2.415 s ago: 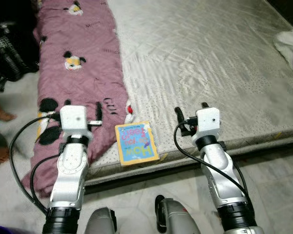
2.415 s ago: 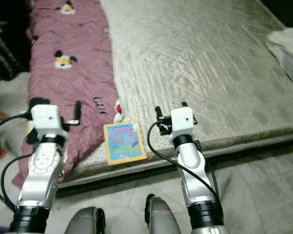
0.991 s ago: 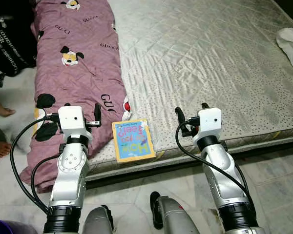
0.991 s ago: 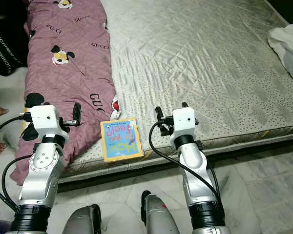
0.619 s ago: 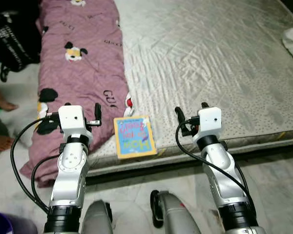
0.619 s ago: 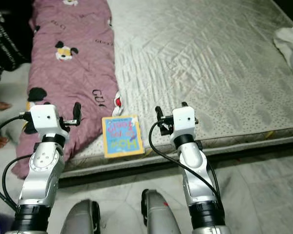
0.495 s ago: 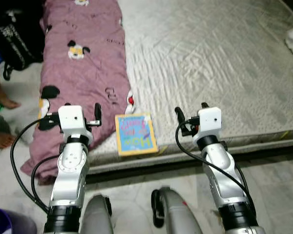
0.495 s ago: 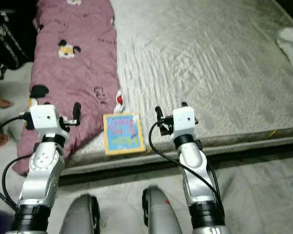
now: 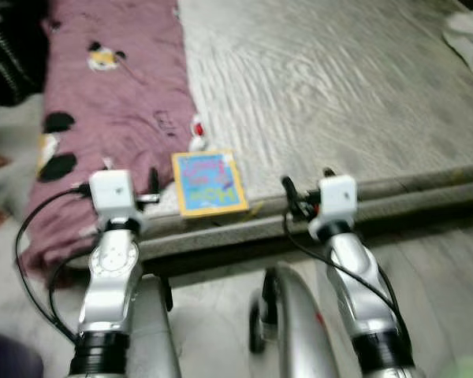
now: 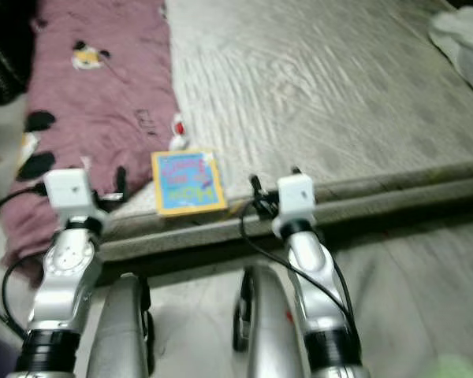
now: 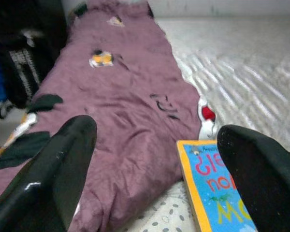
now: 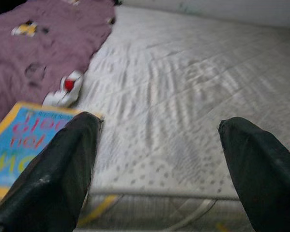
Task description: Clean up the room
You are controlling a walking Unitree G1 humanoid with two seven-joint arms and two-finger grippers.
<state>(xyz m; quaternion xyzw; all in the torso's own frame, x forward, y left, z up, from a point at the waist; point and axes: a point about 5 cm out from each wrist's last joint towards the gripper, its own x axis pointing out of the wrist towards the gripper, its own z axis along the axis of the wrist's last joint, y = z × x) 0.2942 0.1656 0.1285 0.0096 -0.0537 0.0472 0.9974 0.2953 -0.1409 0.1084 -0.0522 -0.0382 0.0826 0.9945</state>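
Closest in: two hands held up side by side in front of the bed. Left hand wide apart and holding nothing. Right hand wide apart too, also holding nothing.

Just past them: a blue and yellow book lying flat on the near edge of the mattress, between the two hands and a little nearer the left one. Probably the first thing to tidy. Picture blurry, likely from walking, so best to stand still first. Then best to bring one hand low over the book, one finger over the edge that sticks toward the robot, and pinch gently. Flat and thin, so likely to slip if grabbed from the top only. Easier to slide a bit off the bed edge first.

Right next to the book: a purple blanket with cartoon pictures, hanging off the bed's left side. Touching or almost touching the book's corner, so care needed not to catch the cloth too.

Farther off: something dark on the floor left of the blanket. A white cloth at the far right corner of the bed.
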